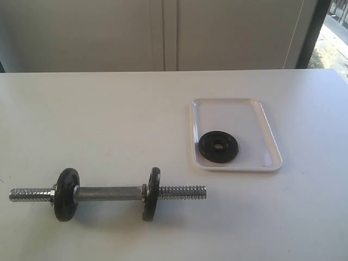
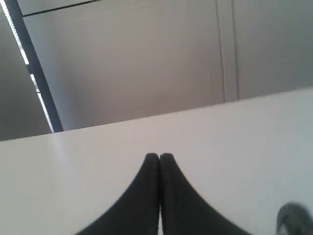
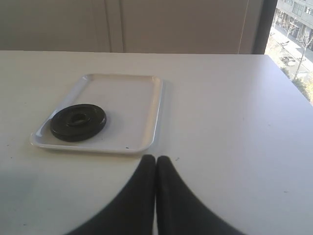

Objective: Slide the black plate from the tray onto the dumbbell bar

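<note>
Pickup comes first: the round black cast-iron plate (image 1: 218, 147) lies in the white plastic tray (image 1: 234, 109), at the corner nearest the silver steel dumbbell bar (image 1: 109, 193) on the white tabletop (image 1: 109, 119). Best pinch its raised rim, then line the hole with the bar's threaded end. Right end effector (image 3: 156, 158) and left end effector (image 2: 159, 156) are both pressed fully together, holding nothing

The exterior view looks down on the table (image 1: 109, 119); the low right wrist view shares its tray (image 1: 231, 115).
</note>
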